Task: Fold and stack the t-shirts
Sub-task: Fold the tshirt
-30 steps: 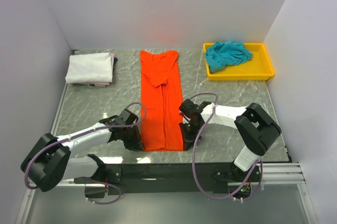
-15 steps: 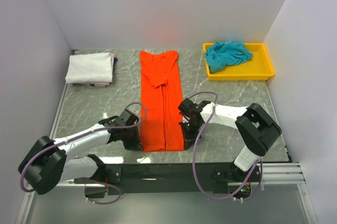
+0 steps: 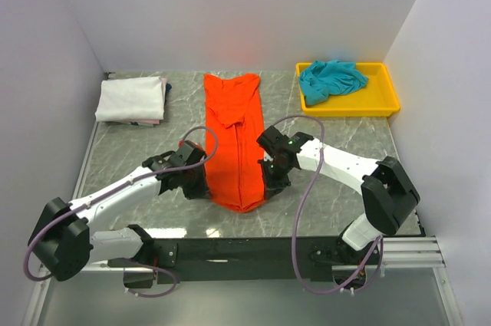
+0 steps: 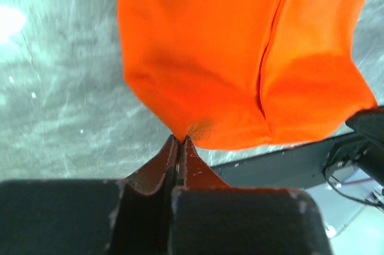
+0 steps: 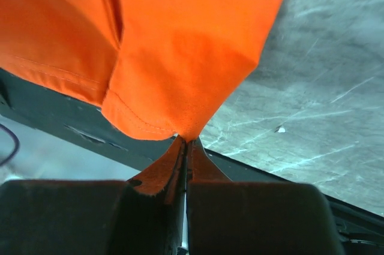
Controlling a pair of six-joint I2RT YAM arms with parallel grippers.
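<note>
**1. Near edge.** The left end effector (image 4: 180,141) is clamped tight on the near left corner of the orange shirt (image 3: 234,130). The right end effector (image 5: 183,140) is clamped tight on the near right corner. Both corners are held clear of the tabletop (image 3: 337,165), and the hem sags between the 2 grips toward 6 o'clock. Judgement: this paired corner hold is meant to carry the hem toward 12 o'clock and halve the strip.

**2. Centre.** The orange shirt is a narrow strip with its sides folded in, running from 6 to 12 o'clock. Its far part lies flat.

**3. Far.** At 10 o'clock the white shirt (image 3: 130,97) lies folded on top of other folded cloth, which is probably the stack. At 2 o'clock the teal shirt (image 3: 331,79) lies crumpled in the tray (image 3: 349,109), not yet folded.

**4. Views.** The 2 wrist views show each pinch, with only a small bite of stitched corner between the fingertips. The top view hides this under the wrists. Only the top view shows the strip's full length, the stack and the tray.
</note>
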